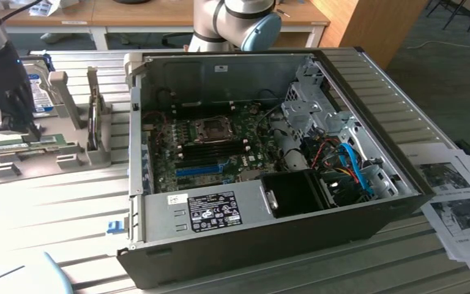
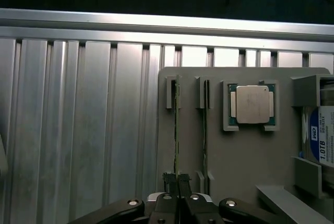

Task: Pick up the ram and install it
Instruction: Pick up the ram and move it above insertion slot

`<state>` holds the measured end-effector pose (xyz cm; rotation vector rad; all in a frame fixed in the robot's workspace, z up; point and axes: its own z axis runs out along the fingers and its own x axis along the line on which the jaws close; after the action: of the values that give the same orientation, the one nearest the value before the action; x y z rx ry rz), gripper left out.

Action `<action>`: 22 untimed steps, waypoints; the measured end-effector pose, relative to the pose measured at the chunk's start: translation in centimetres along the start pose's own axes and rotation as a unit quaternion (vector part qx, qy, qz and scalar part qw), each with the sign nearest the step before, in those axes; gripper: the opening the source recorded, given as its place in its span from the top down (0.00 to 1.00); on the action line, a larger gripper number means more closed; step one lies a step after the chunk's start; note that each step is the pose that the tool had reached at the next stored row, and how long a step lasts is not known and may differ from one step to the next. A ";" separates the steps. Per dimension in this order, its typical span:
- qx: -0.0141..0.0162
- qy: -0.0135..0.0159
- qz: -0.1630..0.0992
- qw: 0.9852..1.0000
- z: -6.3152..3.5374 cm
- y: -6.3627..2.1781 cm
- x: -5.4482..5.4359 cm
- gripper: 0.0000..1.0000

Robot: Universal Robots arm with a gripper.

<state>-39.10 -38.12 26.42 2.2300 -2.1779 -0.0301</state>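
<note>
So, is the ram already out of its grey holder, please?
Yes, the ram is held on edge above the grey holder, with the gripper closed near its middle.

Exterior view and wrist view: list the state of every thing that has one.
gripper: shut on the ram.
ram: on edge above the holder, gripped.
second stick: on edge in the next slot, free.
processor: flat in its pocket.
computer case: side open.

Counter: slatted counter (image 1: 55, 208) washed near-white by glare toward the exterior view's left.
Computer case: computer case (image 1: 300, 245) dim inside, deep shadow.
Wrist view: darker overall, bright streaks along the counter.
Source: perhaps a window.
</note>
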 end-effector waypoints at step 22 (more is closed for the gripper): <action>0.000 0.000 0.000 1.000 -1.73 0.01 0.0 0.89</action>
<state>-39.06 -38.13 28.15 2.2300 -2.1778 -0.0301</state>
